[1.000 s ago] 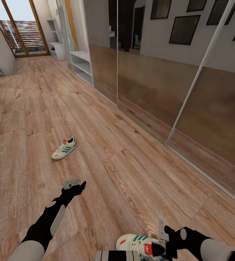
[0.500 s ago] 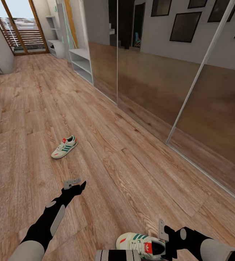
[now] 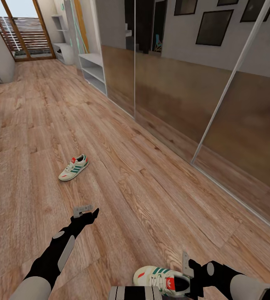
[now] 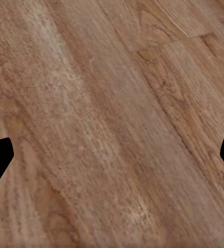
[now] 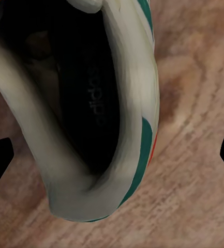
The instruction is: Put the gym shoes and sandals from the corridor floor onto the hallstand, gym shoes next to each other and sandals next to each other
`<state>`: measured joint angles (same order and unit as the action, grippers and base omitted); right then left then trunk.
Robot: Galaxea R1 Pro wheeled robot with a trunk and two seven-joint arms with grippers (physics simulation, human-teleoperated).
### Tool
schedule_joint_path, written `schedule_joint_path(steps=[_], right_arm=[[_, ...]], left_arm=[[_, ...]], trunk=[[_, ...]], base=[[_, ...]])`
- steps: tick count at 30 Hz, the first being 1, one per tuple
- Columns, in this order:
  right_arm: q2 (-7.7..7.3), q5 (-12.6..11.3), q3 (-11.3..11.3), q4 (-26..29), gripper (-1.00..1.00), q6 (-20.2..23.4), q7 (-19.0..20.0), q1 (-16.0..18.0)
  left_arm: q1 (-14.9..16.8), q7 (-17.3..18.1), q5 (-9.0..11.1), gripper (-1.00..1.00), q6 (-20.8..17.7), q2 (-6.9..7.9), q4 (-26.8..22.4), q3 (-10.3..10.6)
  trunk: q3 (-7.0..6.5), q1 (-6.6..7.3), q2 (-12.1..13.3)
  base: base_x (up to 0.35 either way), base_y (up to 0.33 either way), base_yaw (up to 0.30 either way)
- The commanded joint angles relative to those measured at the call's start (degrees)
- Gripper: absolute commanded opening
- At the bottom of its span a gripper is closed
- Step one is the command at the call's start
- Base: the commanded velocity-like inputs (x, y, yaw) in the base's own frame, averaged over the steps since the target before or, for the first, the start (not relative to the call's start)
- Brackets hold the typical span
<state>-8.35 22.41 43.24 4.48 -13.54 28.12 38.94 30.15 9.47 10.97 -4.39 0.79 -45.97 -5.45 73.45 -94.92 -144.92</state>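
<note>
A: How many gym shoes?
B: Two: far gym shoe (image 3: 74,168) mid-left on the corridor floor (image 3: 151,196); near gym shoe (image 3: 162,282) bottom centre, partly cut off.
A: Grippers?
B: Left gripper (image 3: 86,213) spread, empty; right gripper (image 3: 188,278) beside the near shoe, grip unclear.

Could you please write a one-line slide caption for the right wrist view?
Right wrist camera looks into the dark opening of a cream gym shoe with green stripes above the light-brown wood-plank floor.

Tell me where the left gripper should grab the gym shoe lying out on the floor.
Grip the far shoe across its heel collar, coming straight down from above. It sits upright on its sole on the floor, so the opening faces up and one jaw can slip inside. The left gripper is probably open and near it.
</note>
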Motion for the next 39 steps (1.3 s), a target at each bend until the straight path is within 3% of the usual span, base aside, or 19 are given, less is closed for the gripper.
schedule_joint_path(steps=[1, 31, 35, 39], right_arm=[[0.0, 0.0, 0.0, 0.0, 1.0, 0.0, 0.0, 0.0], [0.04, 0.0, 0.0, 0.0, 1.0, -0.07, -0.07, 0.0], [0.07, 0.0, 0.05, 0.0, 1.0, -0.03, -0.08, 0.0], [0.08, 0.0, 0.08, 0.0, 1.0, -0.01, -0.09, 0.0]], left_arm=[[0.0, 0.0, 0.0, 1.0, 0.0, 0.0, 0.0, 0.0], [0.0, 0.01, 0.0, 1.0, 0.0, 0.0, 0.03, 0.0], [0.0, 0.02, 0.0, 1.0, 0.0, 0.0, 0.01, 0.0], [0.0, 0.02, -0.02, 1.0, 0.0, 0.0, 0.01, 0.0]], trunk=[[0.0, 0.0, 0.0], [0.66, -0.08, -0.04], [1.55, -0.18, -0.09], [1.55, -0.18, -0.09]], base=[[0.0, 0.0, 0.0], [0.0, 0.0, 0.0], [0.0, 0.0, 0.0], [0.0, 0.0, 0.0]])
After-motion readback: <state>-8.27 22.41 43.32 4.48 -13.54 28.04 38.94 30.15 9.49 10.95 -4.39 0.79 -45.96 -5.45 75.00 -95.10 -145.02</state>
